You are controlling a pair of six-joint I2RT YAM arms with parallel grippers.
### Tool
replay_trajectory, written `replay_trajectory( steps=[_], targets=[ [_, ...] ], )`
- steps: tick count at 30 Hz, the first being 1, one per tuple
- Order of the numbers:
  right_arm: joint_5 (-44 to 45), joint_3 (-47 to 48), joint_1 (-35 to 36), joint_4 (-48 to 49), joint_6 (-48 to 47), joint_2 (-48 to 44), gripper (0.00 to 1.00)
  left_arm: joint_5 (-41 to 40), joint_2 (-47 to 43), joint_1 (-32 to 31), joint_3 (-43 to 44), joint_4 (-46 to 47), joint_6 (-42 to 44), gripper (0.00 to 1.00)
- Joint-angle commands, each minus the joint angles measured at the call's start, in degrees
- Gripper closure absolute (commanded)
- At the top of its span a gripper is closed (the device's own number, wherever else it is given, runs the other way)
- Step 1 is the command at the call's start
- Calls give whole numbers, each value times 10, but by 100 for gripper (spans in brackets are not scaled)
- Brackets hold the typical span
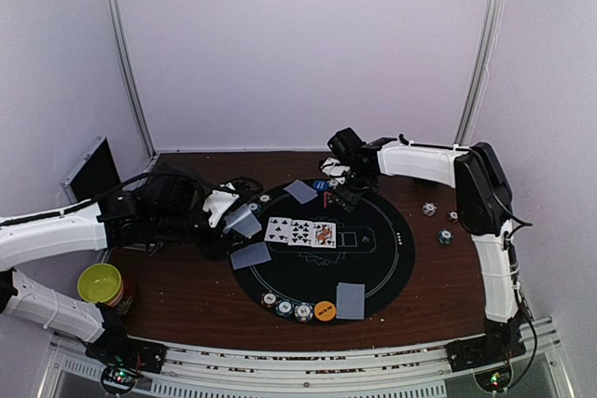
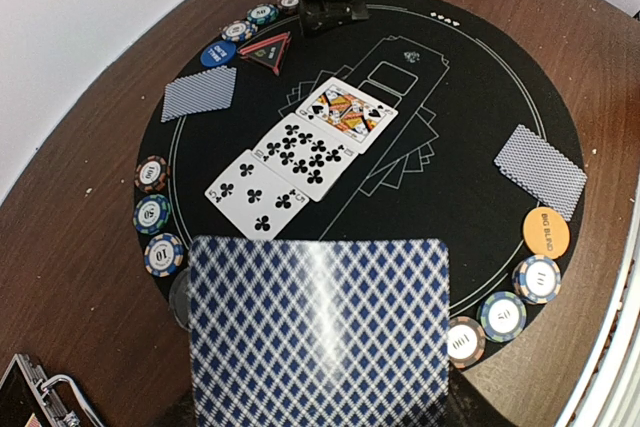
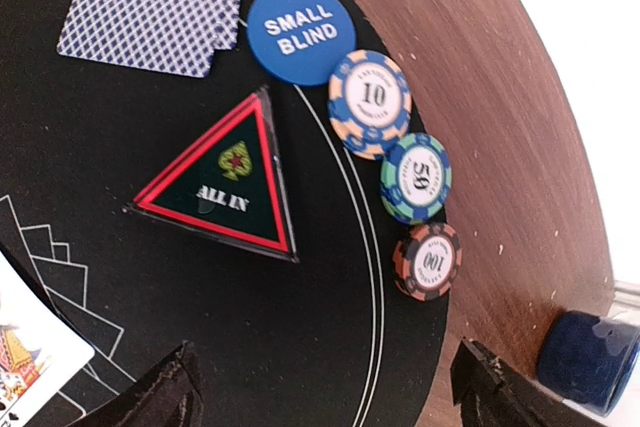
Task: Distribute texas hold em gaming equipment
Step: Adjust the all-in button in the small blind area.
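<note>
Brown table [image 1: 187, 291], round black mat [image 1: 378, 272], white walls [image 1: 298, 44]. Left tool [image 1: 240, 221] grasps a card [image 2: 320, 337] hiding its fingers; right tool [image 3: 330, 387] released over the mat's far edge.

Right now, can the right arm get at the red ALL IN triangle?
Probably yes. The right gripper hangs open over the red triangle marker. Nothing lies on it, and the blue button and the chips sit off to its side.
</note>
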Motion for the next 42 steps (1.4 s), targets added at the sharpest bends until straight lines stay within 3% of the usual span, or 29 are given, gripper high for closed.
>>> replay_trajectory(
  steps=[1,14,42],
  targets=[
    [47,-3,19,28,-28,29,12,-2,-3,-2,4,23,3,41],
    [120,12,53,80,-51,85,12,-2,-3,-3,4,22,3,41],
    [179,61,71,129,-64,129,13,-2,-3,-2,4,22,4,41]
  ],
)
